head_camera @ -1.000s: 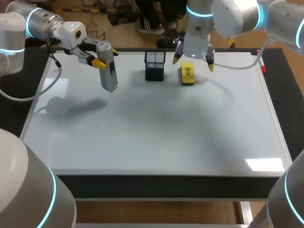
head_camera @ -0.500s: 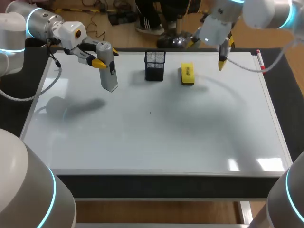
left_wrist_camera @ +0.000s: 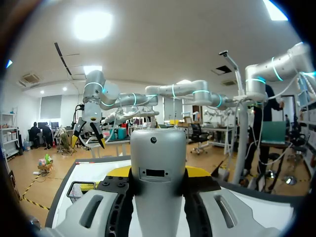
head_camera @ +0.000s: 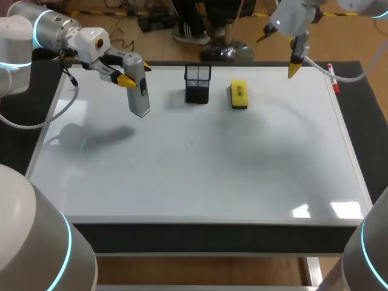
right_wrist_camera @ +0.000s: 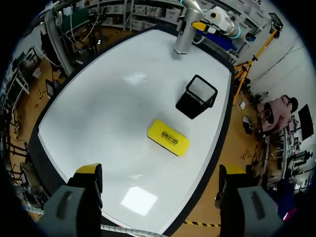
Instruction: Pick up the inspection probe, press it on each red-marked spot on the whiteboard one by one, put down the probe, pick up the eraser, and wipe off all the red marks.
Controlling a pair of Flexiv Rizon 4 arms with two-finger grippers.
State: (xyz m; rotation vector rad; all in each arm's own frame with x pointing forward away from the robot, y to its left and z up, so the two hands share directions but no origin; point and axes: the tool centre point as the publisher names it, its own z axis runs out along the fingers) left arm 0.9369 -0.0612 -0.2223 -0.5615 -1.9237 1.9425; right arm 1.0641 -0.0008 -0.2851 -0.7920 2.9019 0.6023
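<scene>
A black mesh cup (head_camera: 197, 83) stands upright between the left claw (head_camera: 134, 74) and the right claw (head_camera: 280, 51). A red pen (head_camera: 331, 77) lies near the right claw, to its right.

No text, number or sign can be read in any of the views. The yellow eraser (right_wrist_camera: 168, 138) carries a line of dark print along its top face, seen from the right wrist view, but the letters are too small to make out; from the head view the same eraser (head_camera: 239, 94) shows only a faint dark streak. The grey inspection probe (left_wrist_camera: 157, 182) has a small dark rectangular window and a round dot above it on its front, with no lettering that can be told. In the head view the inspection probe (head_camera: 138, 85) shows a dark panel on its side, also without legible characters.
</scene>
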